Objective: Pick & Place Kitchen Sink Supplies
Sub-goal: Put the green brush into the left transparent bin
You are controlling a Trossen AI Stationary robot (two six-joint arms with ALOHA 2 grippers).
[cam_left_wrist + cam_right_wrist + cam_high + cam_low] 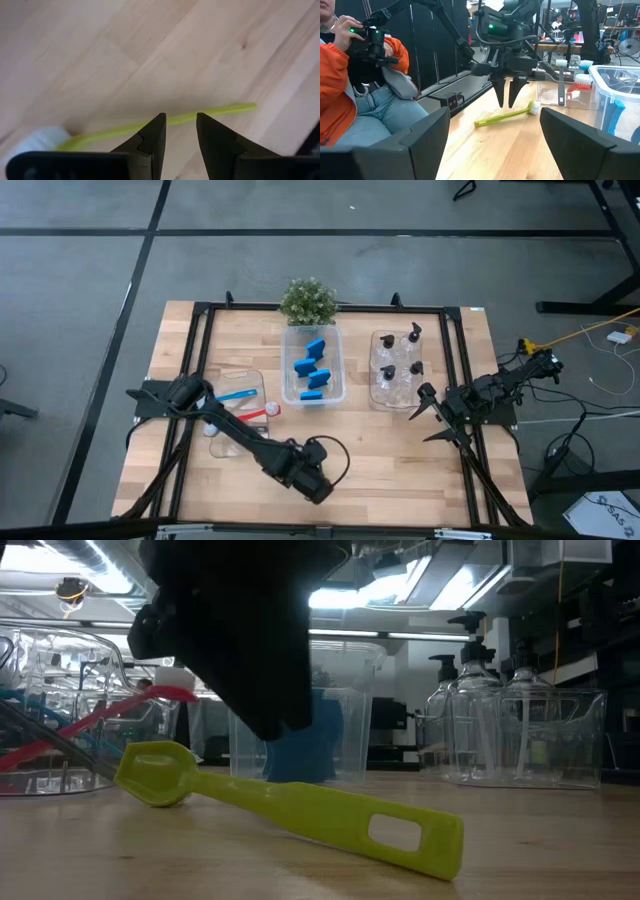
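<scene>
A yellow-green brush [300, 808] lies flat on the table near its front edge; it also shows in the left wrist view [200, 115] and the right wrist view [504, 116]. My left gripper [316, 483] hangs open just above the brush's handle, fingers pointing down, touching nothing. My right gripper [432, 415] is open and empty at the table's right. Blue sponges [313, 365] lie in the middle bin. Pump bottles [398, 360] stand in the right bin. Red [255, 413] and blue [235, 395] brushes lie in the left bin.
Three clear bins stand across the table's middle: left [255, 378], middle [338, 365], right [378, 398]. A potted plant [308, 300] stands at the far edge. A person in an orange top [350, 75] sits in front of the table, holding a device.
</scene>
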